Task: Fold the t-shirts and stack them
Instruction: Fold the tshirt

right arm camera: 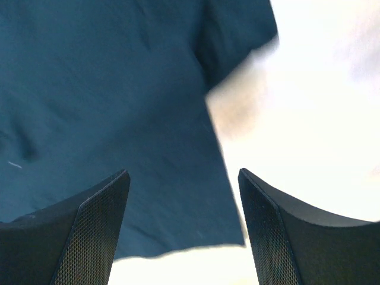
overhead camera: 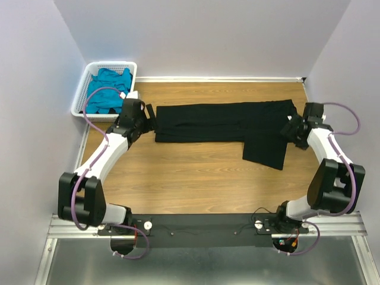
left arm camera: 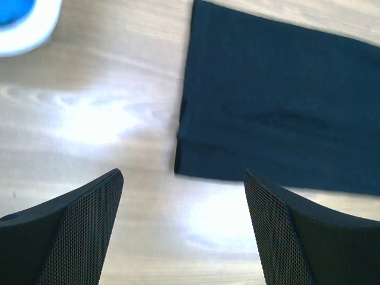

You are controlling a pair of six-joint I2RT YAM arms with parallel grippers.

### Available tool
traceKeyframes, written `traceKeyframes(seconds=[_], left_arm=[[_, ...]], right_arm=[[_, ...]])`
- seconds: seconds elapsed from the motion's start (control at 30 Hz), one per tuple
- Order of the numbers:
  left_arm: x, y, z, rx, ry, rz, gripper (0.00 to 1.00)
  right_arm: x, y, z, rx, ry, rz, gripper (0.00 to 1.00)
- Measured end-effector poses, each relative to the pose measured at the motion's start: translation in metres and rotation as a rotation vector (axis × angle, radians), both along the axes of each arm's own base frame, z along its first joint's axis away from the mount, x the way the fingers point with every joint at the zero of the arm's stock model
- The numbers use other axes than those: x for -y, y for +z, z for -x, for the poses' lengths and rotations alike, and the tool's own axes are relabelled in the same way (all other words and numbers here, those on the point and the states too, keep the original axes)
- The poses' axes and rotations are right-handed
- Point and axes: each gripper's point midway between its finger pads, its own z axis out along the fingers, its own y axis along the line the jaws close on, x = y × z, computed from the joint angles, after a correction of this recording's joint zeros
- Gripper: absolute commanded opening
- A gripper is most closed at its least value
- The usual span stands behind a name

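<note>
**Both jaws spread at the ends of the black tee**

The left gripper (left arm camera: 183,172) hangs with its jaws spread and empty, right at the left end of the black t-shirt (overhead camera: 225,122). The right gripper (right arm camera: 183,172), jaws likewise spread and holding nothing, hovers over that shirt's right end. The shirt lies flat on the tabletop (overhead camera: 190,178) as a long folded band, with one flap jutting toward the arms at its right end.

That flap is the likely trouble: if the next fold is taken without squaring it, the packet may come out lopsided. A pinch that catches only the top layer could also peel the band open, and soft cloth may slide on the smooth wood.

Beyond the shirt's left end sits a white basket (overhead camera: 81,95). It holds the teal t-shirt (overhead camera: 110,83), crumpled and not yet folded.
</note>
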Motion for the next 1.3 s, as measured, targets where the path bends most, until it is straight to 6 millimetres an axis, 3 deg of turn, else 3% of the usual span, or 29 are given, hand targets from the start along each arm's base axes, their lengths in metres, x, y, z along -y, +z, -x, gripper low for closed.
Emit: traceKeyframes(seconds=[0.17, 0.3, 0.57, 0.8, 0.93, 0.97, 1.03, 1.07, 1.17, 1.3], left_arm=[[0.007, -0.011, 0.032, -0.015, -0.038, -0.004, 0.9], [0.004, -0.011, 0.041, -0.009, -0.044, -0.023, 0.9], [-0.005, 0.004, 0.037, 0.061, -0.033, -0.068, 0.89], [-0.011, -0.017, 0.045, 0.029, -0.022, -0.094, 0.89], [-0.013, -0.016, 0.043, 0.038, -0.014, -0.106, 0.88], [-0.013, -0.015, 0.043, 0.039, -0.013, -0.107, 0.88], [-0.014, -0.014, 0.043, 0.044, -0.01, -0.109, 0.88], [-0.014, -0.014, 0.043, 0.046, -0.009, -0.11, 0.88], [-0.015, -0.012, 0.043, 0.051, -0.009, -0.112, 0.88], [-0.015, -0.012, 0.042, 0.054, -0.01, -0.113, 0.88]], right_arm=[[-0.013, -0.043, 0.052, -0.132, -0.004, -0.042, 0.79], [-0.02, -0.057, 0.071, -0.193, -0.004, -0.06, 0.72], [-0.029, -0.071, 0.085, -0.237, -0.007, -0.08, 0.68], [-0.036, -0.082, 0.092, -0.277, 0.001, -0.093, 0.57], [-0.037, -0.084, 0.091, -0.278, 0.0, -0.094, 0.42], [-0.037, -0.084, 0.091, -0.279, -0.003, -0.095, 0.31], [-0.037, -0.084, 0.091, -0.278, -0.004, -0.095, 0.2], [-0.037, -0.085, 0.091, -0.277, -0.005, -0.096, 0.1], [-0.039, -0.083, 0.086, -0.265, -0.007, -0.106, 0.01], [-0.04, -0.075, 0.069, -0.25, 0.009, -0.12, 0.01]])
